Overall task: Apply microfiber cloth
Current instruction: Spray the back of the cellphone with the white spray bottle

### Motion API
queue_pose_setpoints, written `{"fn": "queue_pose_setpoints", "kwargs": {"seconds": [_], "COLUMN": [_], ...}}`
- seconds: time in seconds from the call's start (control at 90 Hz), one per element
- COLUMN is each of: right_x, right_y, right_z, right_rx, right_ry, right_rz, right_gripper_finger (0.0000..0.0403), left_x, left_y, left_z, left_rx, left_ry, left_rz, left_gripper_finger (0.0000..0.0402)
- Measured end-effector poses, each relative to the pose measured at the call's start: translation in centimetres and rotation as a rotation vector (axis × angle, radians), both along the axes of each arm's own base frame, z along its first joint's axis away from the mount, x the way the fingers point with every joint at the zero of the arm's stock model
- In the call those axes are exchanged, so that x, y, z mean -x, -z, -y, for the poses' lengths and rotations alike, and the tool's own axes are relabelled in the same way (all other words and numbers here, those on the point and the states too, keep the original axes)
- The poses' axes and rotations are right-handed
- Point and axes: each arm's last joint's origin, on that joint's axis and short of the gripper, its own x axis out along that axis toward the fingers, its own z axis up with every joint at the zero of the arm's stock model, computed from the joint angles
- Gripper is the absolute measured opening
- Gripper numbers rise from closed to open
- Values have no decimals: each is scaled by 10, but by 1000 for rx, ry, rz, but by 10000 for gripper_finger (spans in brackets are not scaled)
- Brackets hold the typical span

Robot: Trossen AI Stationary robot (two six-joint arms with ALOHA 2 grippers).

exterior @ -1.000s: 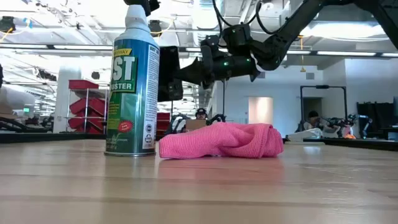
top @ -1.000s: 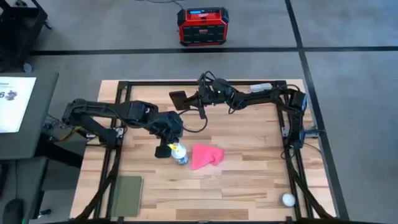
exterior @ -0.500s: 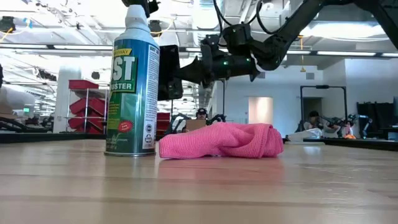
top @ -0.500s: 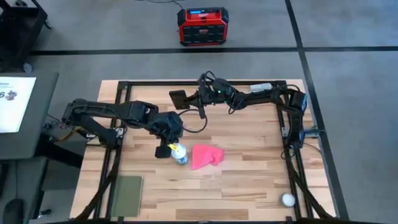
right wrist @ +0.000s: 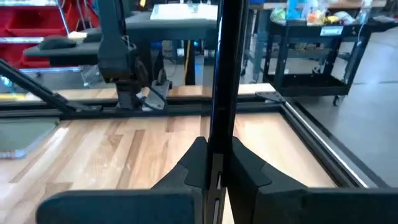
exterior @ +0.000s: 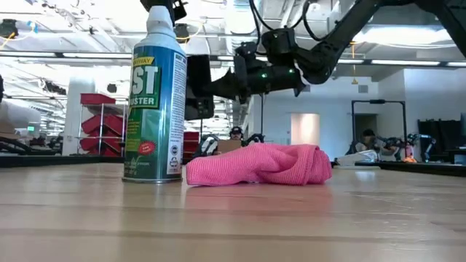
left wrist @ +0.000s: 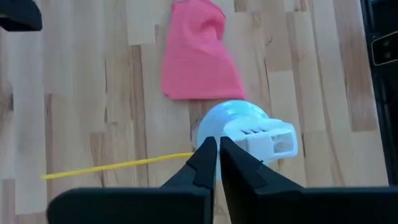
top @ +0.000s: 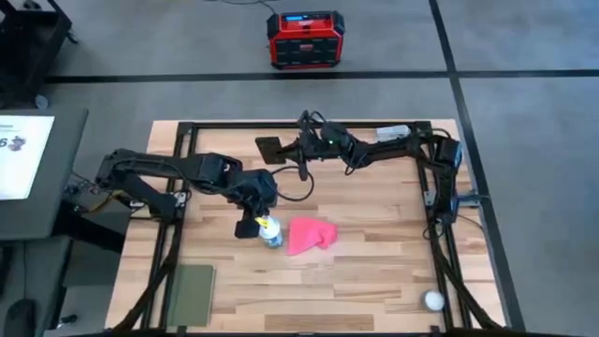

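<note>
The pink microfiber cloth point(top: 309, 234) lies crumpled on the table's middle point(exterior: 255, 166), touched by no gripper. Just left of it a blue-green spray can point(exterior: 154, 109) stands upright on its base, with a white cap point(left wrist: 245, 134) and a yellow straw point(left wrist: 118, 165). My left gripper point(left wrist: 217, 144) is shut and hangs right over the cap, fingers pointing down point(top: 256, 204). My right gripper point(right wrist: 217, 149) is at the far side of the table point(top: 296, 150), shut on a black phone point(top: 269, 148). My left gripper's shut fingertips point(left wrist: 208, 152) stand at the rim of the can's white cap, coming from above; I cannot tell whether they touch it. My right gripper pinches the phone's near end point(right wrist: 219, 127) between its two fingers, one on each flat face. The fingers lie level and point toward the table's left. The phone is lifted clear of the table and reaches out beyond the fingertips point(exterior: 196, 87).
A dull green pad point(top: 192, 292) lies at the near left corner and a white ball point(top: 433, 300) at the near right. A black frame point(top: 440, 234) rims the table. A red box point(top: 301, 39) stands on the floor beyond the far edge.
</note>
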Motion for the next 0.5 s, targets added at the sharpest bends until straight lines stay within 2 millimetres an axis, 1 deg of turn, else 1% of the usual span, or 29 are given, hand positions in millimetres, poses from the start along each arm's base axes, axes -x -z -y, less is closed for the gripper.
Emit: {"fn": "queue_pose_setpoints", "kwargs": {"seconds": [0.167, 0.5], "right_x": [7, 4], "right_y": [7, 7], "right_z": [-6, -16], "right_rx": [-38, -46], "right_ry": [-4, -32], "right_rz": [46, 56], "right_gripper_finger": [17, 17], "left_x": [0, 0], "left_y": [0, 1], "left_z": [0, 0], "left_rx": [1, 0], "left_ry": [-3, 0], "left_rz": [-6, -4], "left_gripper_finger": [0, 0]}}
